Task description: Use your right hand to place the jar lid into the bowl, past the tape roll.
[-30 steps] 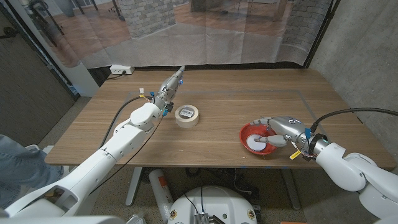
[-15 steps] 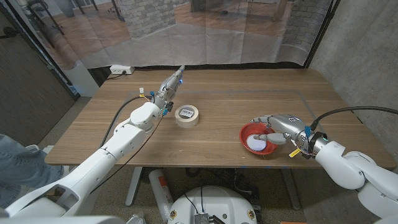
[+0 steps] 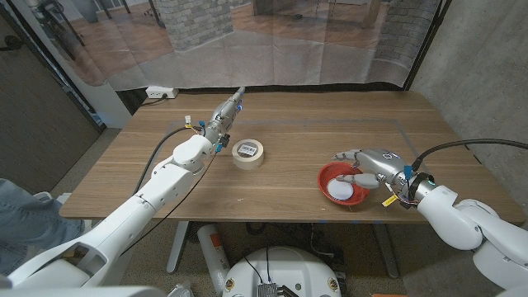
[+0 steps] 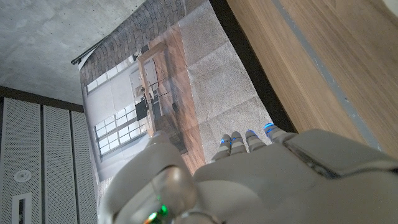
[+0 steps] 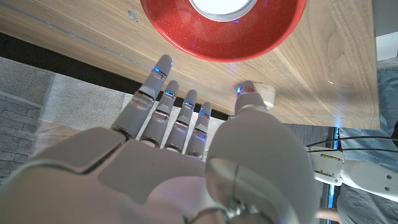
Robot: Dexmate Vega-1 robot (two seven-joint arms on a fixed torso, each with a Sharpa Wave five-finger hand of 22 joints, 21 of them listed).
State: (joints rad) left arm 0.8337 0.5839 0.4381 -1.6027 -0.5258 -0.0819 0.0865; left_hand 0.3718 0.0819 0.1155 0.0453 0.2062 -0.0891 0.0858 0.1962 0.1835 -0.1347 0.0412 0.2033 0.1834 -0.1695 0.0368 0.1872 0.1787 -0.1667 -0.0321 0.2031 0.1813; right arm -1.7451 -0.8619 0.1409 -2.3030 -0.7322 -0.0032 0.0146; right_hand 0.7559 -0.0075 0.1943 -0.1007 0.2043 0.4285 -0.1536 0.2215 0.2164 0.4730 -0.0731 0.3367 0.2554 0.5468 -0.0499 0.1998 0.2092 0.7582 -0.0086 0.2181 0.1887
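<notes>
Already inside the red bowl (image 3: pixel 341 184), the white jar lid (image 3: pixel 339 190) lies flat on its bottom, right of centre in the head view. The right wrist view shows only a sliver of the lid (image 5: pixel 222 5) at its upper edge, ringed by the bowl's glossy wall (image 5: pixel 224 38), with a small piece of the tape roll (image 5: pixel 267 94) peeking past the thumb. The right hand (image 3: pixel 369 165) hovers over the bowl's far right rim, fingers apart and holding nothing. To the left, near the frame's centre, the cream tape roll (image 3: pixel 248 153) sits on the wooden table (image 3: pixel 289 124). Beyond it, upper left of centre, the left hand (image 3: pixel 226 113) stretches along the table, fingers straight and together, empty; its wrist view shows the fingertips (image 4: pixel 247 138) pointing off the table's far edge.
</notes>
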